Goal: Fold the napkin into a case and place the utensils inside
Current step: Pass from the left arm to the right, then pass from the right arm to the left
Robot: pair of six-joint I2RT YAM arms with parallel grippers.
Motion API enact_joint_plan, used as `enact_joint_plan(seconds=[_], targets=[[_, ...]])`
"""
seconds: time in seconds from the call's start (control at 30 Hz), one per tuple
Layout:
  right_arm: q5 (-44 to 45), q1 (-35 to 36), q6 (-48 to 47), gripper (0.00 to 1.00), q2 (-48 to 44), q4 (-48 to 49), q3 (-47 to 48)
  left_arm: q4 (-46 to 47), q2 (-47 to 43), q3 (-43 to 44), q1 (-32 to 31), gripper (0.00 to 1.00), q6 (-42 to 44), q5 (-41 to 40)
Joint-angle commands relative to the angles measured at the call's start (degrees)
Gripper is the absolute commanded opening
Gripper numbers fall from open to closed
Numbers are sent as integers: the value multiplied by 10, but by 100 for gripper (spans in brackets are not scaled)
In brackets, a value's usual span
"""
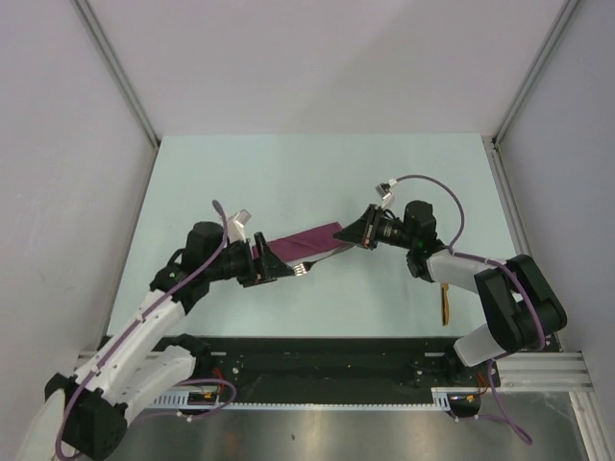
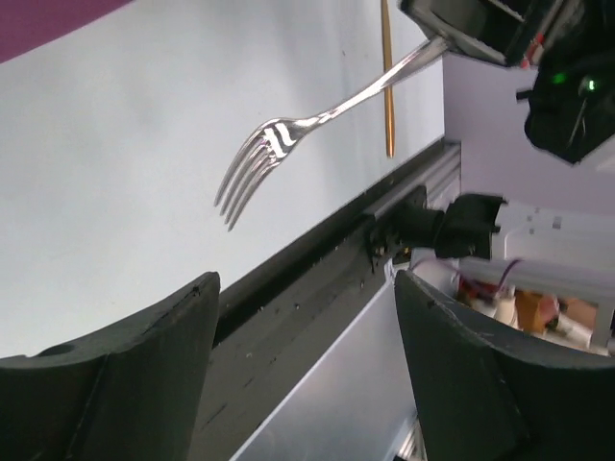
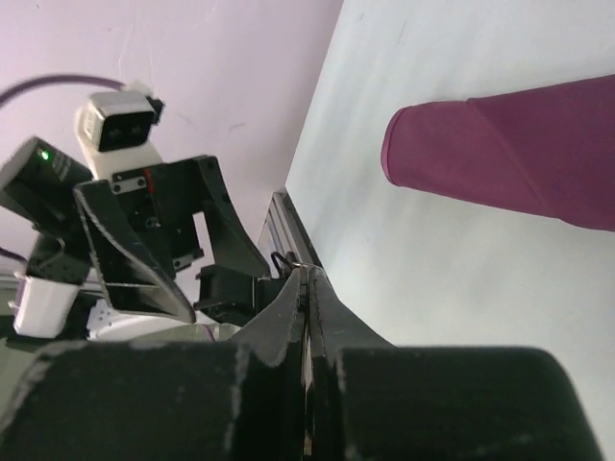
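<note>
Two claws face each other across the middle of the table [image 1: 240, 173], with the folded plum case [image 1: 309, 241] lying flat between them. The right claw [image 1: 357, 234] is pinched tight on the handle end of the silver fork [image 1: 304, 271]. Its own wrist camera shows the fingers pressed together with only the thin edge of the handle between them. The left claw [image 1: 273, 267] stands wide apart and has hold of nothing, and the fork's tines hang just in front of its gap. The fork's long axis runs from the right claw toward the left one, tines leading, almost parallel with the case and just on its near side. The case slants the same way, with one end by each claw; which end is the mouth I cannot tell. The gold piece [image 1: 445, 305] lies on the table on the robot's right side, well apart from the case. Since the right claw alone has the fork, the coming move probably turns on the left claw closing on the tines end to take hold of it too
</note>
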Motion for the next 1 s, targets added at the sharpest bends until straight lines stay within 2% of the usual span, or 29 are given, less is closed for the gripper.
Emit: enact_joint_plan(seconds=[0.0, 0.1, 0.17, 0.37, 0.53, 0.63, 0.73, 0.77, 0.8, 0.87, 0.9, 0.93, 0.97], targets=[[43, 1, 38, 0, -33, 67, -17, 15, -49, -51, 3, 77, -100, -98], [44, 2, 53, 0, -39, 78, -20, 20, -89, -69, 2, 76, -115, -130], [44, 4, 61, 0, -39, 88, -19, 76, -97, -91, 2, 74, -138, -128], [34, 10, 94, 0, -25, 128, -16, 212, -77, -128, -1, 66, -177, -99], [35, 19, 104, 0, -19, 137, -16, 234, -59, -118, -1, 58, -173, -98], [33, 26, 117, 0, -6, 157, -16, 233, -41, -105, -1, 47, -165, -101], [31, 28, 124, 0, 3, 166, -13, 233, -32, -100, -1, 27, -161, -94], [31, 28, 124, 0, 4, 166, -9, 233, -27, -99, -1, 10, -161, -92], [30, 28, 124, 0, 6, 166, -6, 227, -23, -92, -1, 1, -161, -92], [25, 20, 105, 0, 10, 133, 3, 203, -22, -78, 3, 0, -138, -108], [19, 13, 85, 17, 13, 97, 26, 156, -21, -55, 7, 0, -125, -119], [11, -7, 56, 24, 15, -23, 42, 130, -18, -43, 17, 0, -94, -122], [11, -18, -12, 30, 16, -82, 59, 102, -9, -29, 48, 0, -80, -112]])
